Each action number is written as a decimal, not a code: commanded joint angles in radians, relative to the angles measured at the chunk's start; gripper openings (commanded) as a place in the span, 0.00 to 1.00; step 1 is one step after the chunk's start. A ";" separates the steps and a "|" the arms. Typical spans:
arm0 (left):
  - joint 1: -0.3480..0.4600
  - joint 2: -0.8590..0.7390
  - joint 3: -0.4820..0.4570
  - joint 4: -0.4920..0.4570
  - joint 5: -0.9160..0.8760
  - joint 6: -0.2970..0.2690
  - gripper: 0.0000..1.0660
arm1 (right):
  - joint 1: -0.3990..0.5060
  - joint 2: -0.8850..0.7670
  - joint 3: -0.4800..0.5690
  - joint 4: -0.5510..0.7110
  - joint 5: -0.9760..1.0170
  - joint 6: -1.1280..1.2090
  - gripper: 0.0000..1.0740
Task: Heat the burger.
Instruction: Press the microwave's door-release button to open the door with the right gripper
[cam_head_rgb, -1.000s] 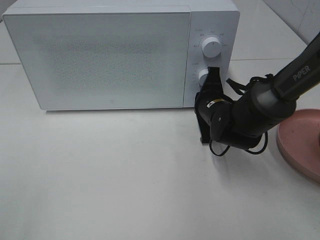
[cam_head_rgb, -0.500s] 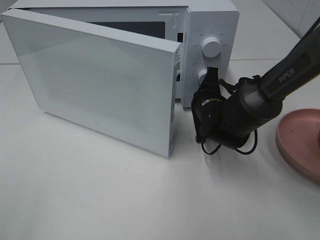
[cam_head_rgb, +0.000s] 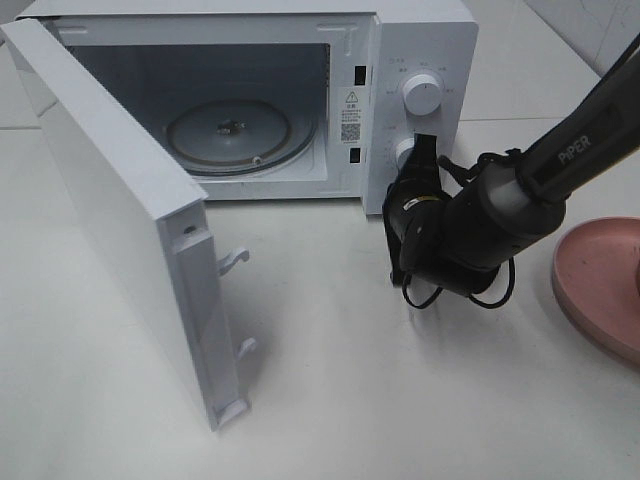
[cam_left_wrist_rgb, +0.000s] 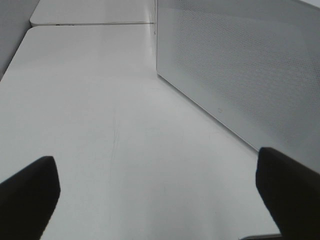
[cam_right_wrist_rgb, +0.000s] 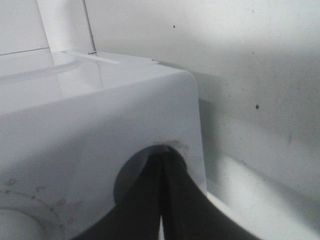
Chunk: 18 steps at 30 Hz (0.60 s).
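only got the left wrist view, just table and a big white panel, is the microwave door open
Observer: Yes, the microwave door stands wide open, hinged on the left in the exterior high view.
Operator: anything inside
Observer: Only the glass turntable, with nothing on it.
Operator: wheres the right gripper
Observer: The right gripper is shut, with its tip at the lower knob of the control panel.
Operator: burger anywhere
Observer: No burger shows in any view. Only part of a pink plate is visible at the right edge of the exterior high view.
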<state>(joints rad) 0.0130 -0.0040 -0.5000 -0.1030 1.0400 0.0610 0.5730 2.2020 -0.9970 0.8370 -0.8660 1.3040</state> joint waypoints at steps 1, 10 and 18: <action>-0.005 -0.024 0.003 -0.001 -0.001 -0.002 0.94 | -0.032 -0.006 -0.063 -0.147 -0.067 0.009 0.00; -0.005 -0.024 0.003 -0.001 -0.001 -0.002 0.94 | -0.032 -0.060 0.040 -0.170 -0.037 0.016 0.00; -0.005 -0.024 0.003 -0.001 -0.001 -0.002 0.94 | -0.032 -0.110 0.100 -0.209 0.017 0.048 0.00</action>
<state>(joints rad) 0.0130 -0.0040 -0.5000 -0.1030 1.0400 0.0610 0.5420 2.1140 -0.8940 0.6660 -0.8280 1.3500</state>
